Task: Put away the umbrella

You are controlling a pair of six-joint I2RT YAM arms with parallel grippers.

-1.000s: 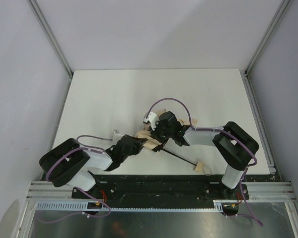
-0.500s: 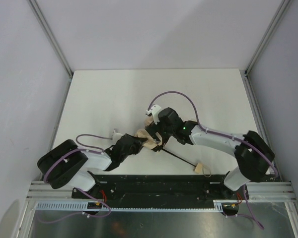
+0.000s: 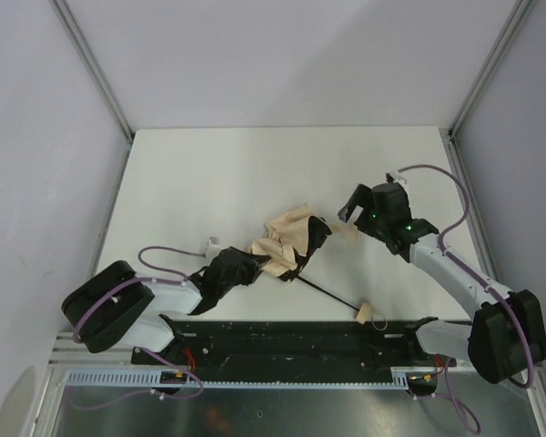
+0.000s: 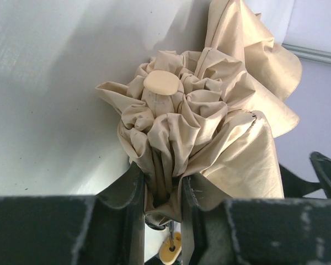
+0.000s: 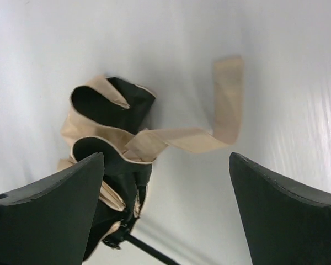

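Observation:
The umbrella [image 3: 287, 241] lies at the table's front middle, its beige fabric bunched and loose. Its thin dark shaft [image 3: 328, 293] runs right to the tan handle [image 3: 364, 312]. My left gripper [image 3: 257, 264] is shut on the umbrella's gathered fabric [image 4: 193, 127], which fills the gap between the fingers [image 4: 133, 193] below the round tan cap [image 4: 161, 84]. My right gripper [image 3: 348, 217] hovers to the right of the canopy, open and holding nothing. Its view shows the dark-lined folds [image 5: 107, 132] and a loose beige strap [image 5: 220, 105] lying on the table beyond the wide-spread fingers [image 5: 49, 204].
The white table [image 3: 209, 173] is boxed in by grey walls and aluminium posts [image 3: 91, 68] at the back corners. A black rail [image 3: 291, 332] carrying the arm bases runs along the near edge, just below the handle.
My right gripper has opened, let go of the umbrella's fabric and pulled back to the right. The canopy now lies uncovered. My left gripper has kept its hold and barely moved.

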